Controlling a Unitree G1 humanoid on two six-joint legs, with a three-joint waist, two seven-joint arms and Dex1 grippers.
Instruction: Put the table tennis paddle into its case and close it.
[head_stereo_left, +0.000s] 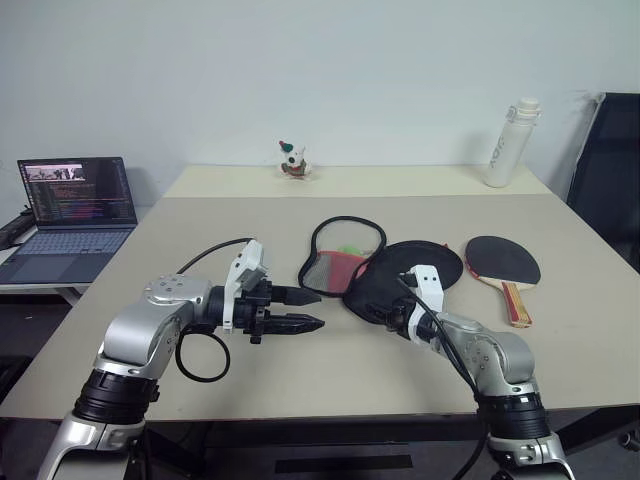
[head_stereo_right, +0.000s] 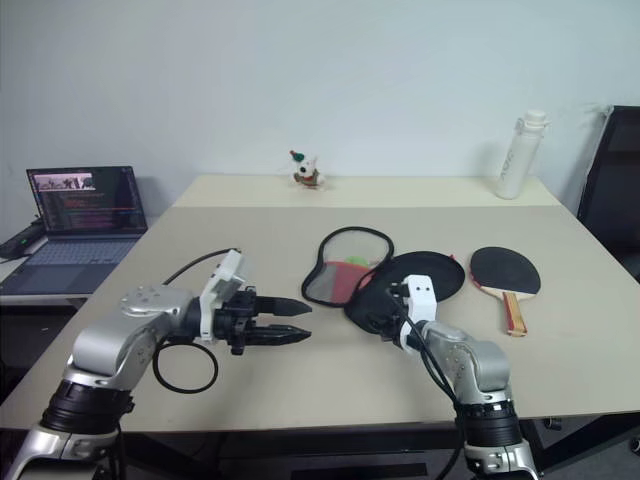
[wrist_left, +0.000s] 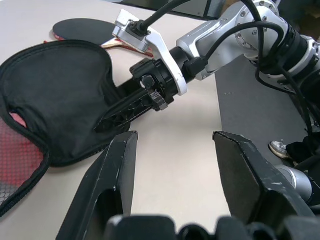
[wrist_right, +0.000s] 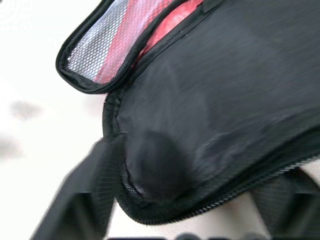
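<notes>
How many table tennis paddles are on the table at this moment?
1. The table tennis paddle lies flat on the table's right side, just right of the open case. I can't see inside the folded case, so another could be hidden there.

A beige table (head_stereo_left: 250, 380) is stretching across the room beneath a pale wall, with a small figurine (head_stereo_left: 292, 160) in a red-and-green hat standing at its far edge, at about twelve o'clock. A white water bottle (head_stereo_left: 510, 143) with grey lettering is standing upright at the two o'clock corner, well apart from the figurine. Off at ten o'clock, an open laptop (head_stereo_left: 72, 215) is sitting on a separate lower surface just beside the table, its screen showing lines of coloured text. A dark chair back (head_stereo_left: 612, 180) is leaning into view at three o'clock, beyond the table's edge.
</notes>
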